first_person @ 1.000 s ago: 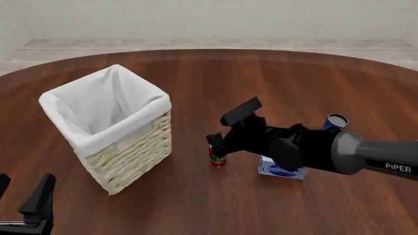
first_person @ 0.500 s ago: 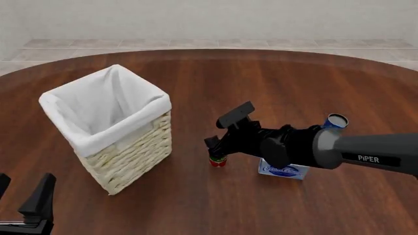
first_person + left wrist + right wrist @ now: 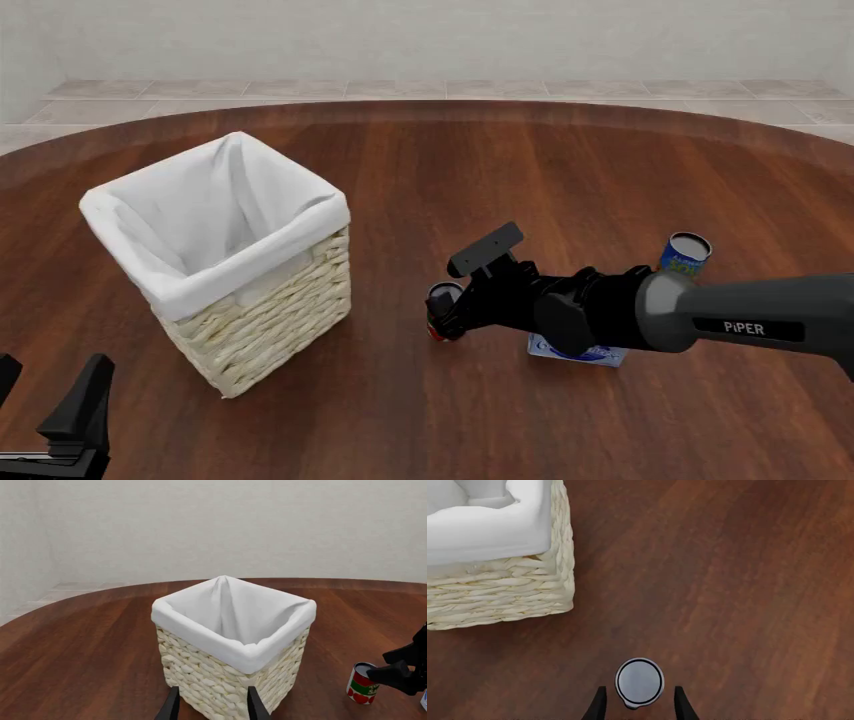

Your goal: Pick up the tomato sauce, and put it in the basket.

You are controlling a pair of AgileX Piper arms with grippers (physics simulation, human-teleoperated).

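Observation:
The tomato sauce [image 3: 442, 326] is a small red and green can standing upright on the table, right of the basket [image 3: 254, 300]. In the right wrist view its silvery top [image 3: 640, 680] lies between the two dark fingers, with a small gap on each side. My right gripper [image 3: 446, 308] is open and low around the can, hiding part of it in the front view. In the left wrist view the can [image 3: 361, 684] stands beside the right gripper [image 3: 398, 672]. My left gripper [image 3: 47, 388] rests open and holds nothing at the near left, facing the basket [image 3: 227, 675].
A blue-and-white box [image 3: 577, 351] lies under the right arm, just right of the can. A blue and yellow can [image 3: 686, 254] stands further right. The basket's wicker wall [image 3: 500, 590] is a short way from the can. Brown wooden table [image 3: 534, 170] all around.
My right gripper has come down towards the table, and its fingers now flank the can. The can, the basket and the left arm have not moved.

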